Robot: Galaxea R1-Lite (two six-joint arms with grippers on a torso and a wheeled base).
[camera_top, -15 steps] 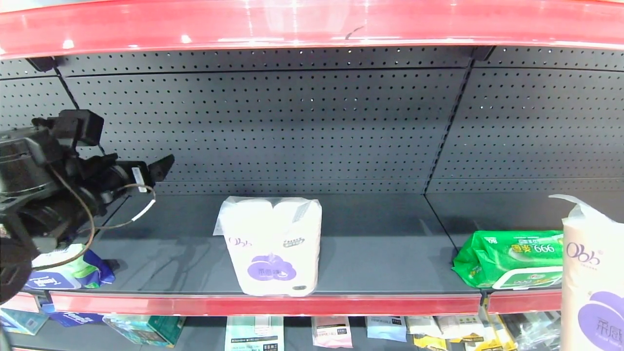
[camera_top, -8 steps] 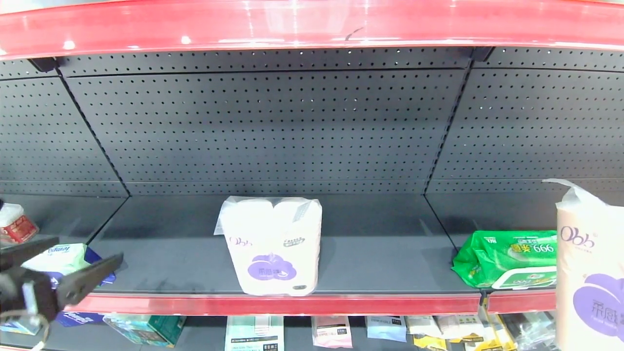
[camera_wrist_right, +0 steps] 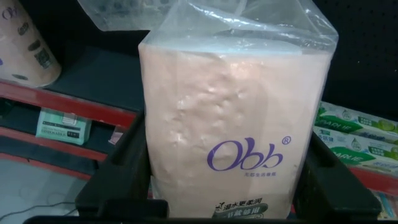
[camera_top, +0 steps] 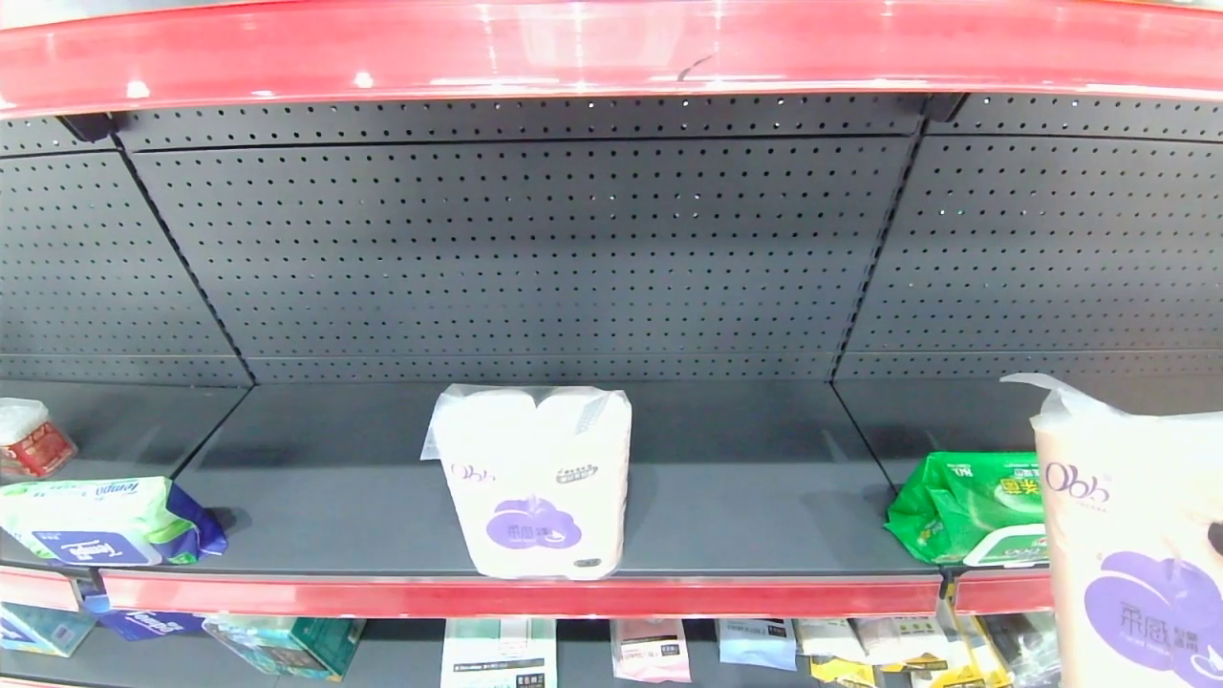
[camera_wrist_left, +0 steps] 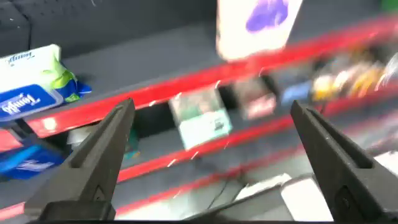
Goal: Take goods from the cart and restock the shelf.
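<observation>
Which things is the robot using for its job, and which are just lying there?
Job: held paper rolls, right gripper, standing paper rolls, shelf.
Lying about: green wipes, blue tissue pack, red tub.

I was in a shop, facing a retail rack. The shelf (camera_top: 726,478) before me was dark grey metal with a red strip (camera_top: 516,597) along its front edge, and the upper shelf (camera_top: 611,48) had the same red edge. Behind stood a perforated back panel (camera_top: 535,248), split into bays by upright rails. Goods sat there in factory wrapping: a pack of toilet paper (camera_top: 535,483), a green pack of wet wipes (camera_top: 965,506), and a tissue pack (camera_top: 96,521) in the next bay. The second pack (camera_top: 1137,554), which I held, bore the same purple print as the one on the shelf. Below, small packets (camera_top: 650,650) and boxes (camera_top: 287,645) lay in a row.
</observation>
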